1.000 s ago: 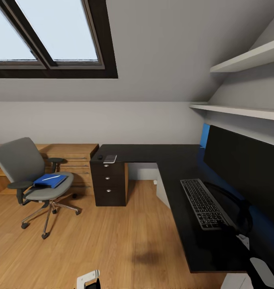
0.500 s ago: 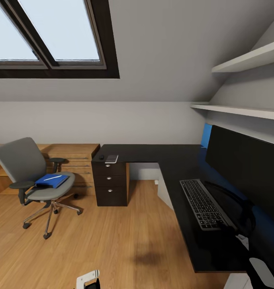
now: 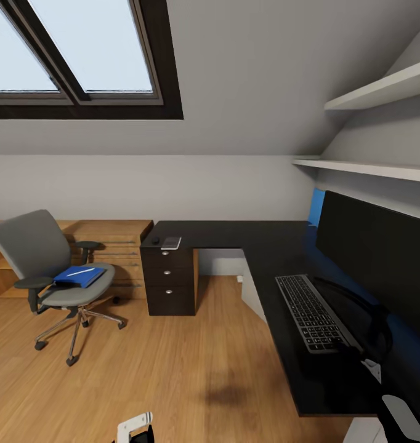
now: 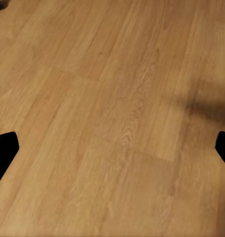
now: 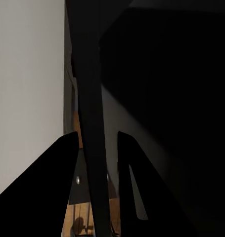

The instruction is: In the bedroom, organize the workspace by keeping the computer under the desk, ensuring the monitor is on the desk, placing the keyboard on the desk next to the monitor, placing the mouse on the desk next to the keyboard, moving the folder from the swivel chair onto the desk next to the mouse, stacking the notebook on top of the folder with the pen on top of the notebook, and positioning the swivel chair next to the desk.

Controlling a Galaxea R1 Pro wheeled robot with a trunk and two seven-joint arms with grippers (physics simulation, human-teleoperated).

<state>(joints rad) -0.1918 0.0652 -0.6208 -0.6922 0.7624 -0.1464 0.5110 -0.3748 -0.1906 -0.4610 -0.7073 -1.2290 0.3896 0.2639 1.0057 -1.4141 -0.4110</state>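
Note:
The grey swivel chair [image 3: 47, 264] stands on the floor at the left, away from the black L-shaped desk [image 3: 247, 237]. The blue folder [image 3: 79, 277] lies on its seat with the white pen [image 3: 80, 271] on top. The small notebook [image 3: 170, 243] and the mouse [image 3: 155, 240] rest on the desk's far left end above the drawers. Over the right wing, my right gripper holds the keyboard [image 3: 311, 311] in front of the monitor [image 3: 382, 258]. I cannot make out the computer. My left gripper [image 4: 112, 148] hangs open over bare floor. My right gripper [image 5: 97, 143] is partly open, around the keyboard.
A light wooden drawer cabinet [image 3: 114, 246] stands against the wall behind the chair. Two white shelves [image 3: 370, 169] hang above the monitor, under a sloped ceiling with a skylight [image 3: 80, 55]. Wooden floor [image 3: 191, 363] stretches between the chair and the desk.
The head view shifted slightly a second ago, so the camera moved a little. The chair, desk and things on them have stayed in place.

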